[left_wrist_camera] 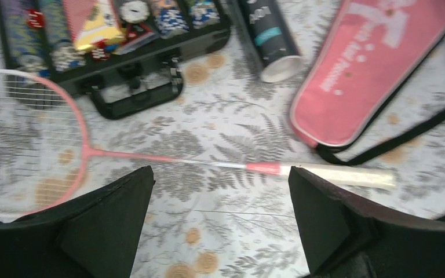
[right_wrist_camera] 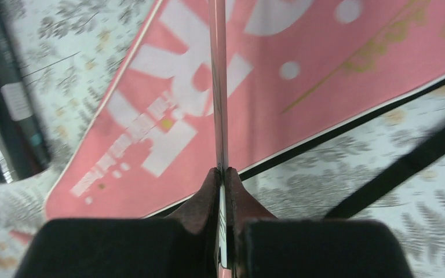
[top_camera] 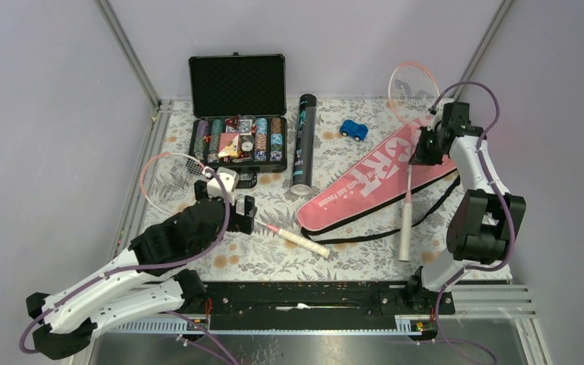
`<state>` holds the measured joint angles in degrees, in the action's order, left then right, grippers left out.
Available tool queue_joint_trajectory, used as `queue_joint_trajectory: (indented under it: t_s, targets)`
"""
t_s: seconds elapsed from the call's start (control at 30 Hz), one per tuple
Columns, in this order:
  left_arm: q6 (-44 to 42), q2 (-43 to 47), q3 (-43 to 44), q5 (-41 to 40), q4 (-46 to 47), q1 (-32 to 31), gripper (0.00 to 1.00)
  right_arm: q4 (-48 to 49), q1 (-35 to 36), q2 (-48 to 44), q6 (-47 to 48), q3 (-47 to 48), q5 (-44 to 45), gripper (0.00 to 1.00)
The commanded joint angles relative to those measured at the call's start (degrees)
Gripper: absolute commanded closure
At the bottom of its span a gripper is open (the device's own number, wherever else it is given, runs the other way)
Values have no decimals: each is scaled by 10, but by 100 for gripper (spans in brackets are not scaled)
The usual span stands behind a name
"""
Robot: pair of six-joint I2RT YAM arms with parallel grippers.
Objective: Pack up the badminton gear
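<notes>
SPORT racket cover [top_camera: 365, 182] lies flat on the bench [top_camera: 274, 262], right of centre, w/ one racket [top_camera: 408, 194] across it. My right hand [right_wrist_camera: 221, 180] is pinched shut on that racket's thin shaft. It could twist in the pinch, so I'd lift slow & level; cover's opening I can't see. Left hand [left_wrist_camera: 220, 179] gapes wide over the 2nd racket [left_wrist_camera: 150, 156], holding nothing.

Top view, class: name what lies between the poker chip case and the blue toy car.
The black tube with teal print; the top view shows it.
</notes>
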<state>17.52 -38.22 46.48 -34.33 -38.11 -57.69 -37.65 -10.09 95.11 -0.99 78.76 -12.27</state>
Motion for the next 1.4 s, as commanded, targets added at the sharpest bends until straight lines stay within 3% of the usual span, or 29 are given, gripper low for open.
queue_joint_trajectory:
  t_s: [0.0, 0.3, 0.53, 0.83, 1.23, 1.3, 1.37]
  targets:
    - [66, 15, 17, 115, 25, -1, 5, 59, 22, -60, -129, -58, -91, 100]
    - [122, -83, 48, 248, 74, -1, 7, 229, 66, -195, -316, -217, -130, 100]
    - [170, -186, 46, 390, 218, -14, 6, 286, 137, -298, -427, -293, -89, 100]
    - [169, -329, 129, 391, 257, -58, 5, 324, 187, -365, -512, -344, -62, 100]
    - [160, -451, 188, 415, 260, -76, 9, 331, 199, -429, -522, -381, -61, 100]
    - [161, -454, 183, 420, 270, -76, 13, 334, 199, -441, -522, -388, -66, 100]
    - [161, -454, 183, 420, 267, -76, 24, 335, 199, -454, -524, -396, -70, 100]
